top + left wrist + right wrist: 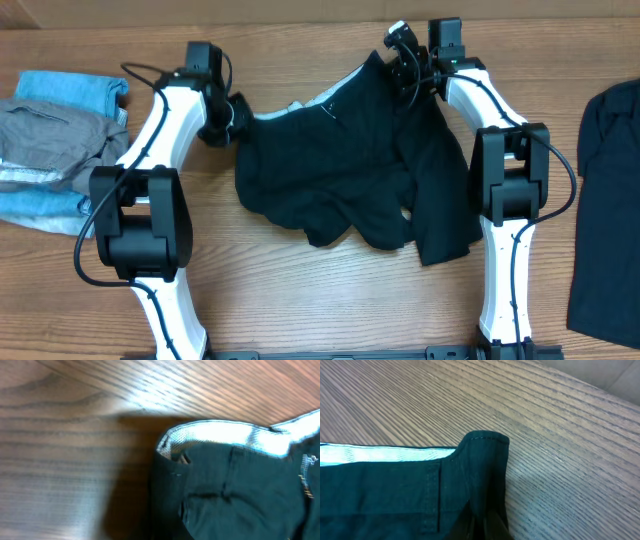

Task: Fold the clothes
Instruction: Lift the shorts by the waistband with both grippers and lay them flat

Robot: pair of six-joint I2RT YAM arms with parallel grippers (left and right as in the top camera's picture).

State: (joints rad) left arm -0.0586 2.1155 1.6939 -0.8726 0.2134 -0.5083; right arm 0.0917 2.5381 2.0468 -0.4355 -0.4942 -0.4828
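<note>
Left gripper (232, 118) is clamped on one waistband corner of the black shorts (340, 170), right gripper (402, 62) on the other, near the far edge of the table (300, 300).

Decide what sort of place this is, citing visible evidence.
Probably a robot laundry-folding test bench: left arm and right arm at a wooden table, black shorts spread between them, pile of blue and grey clothes alongside.

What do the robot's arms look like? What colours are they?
Both the left arm and the right arm have smooth white links joined by chunky black joint blocks. Thin black cables loop along them, and the jaws at the ends are black.
</note>
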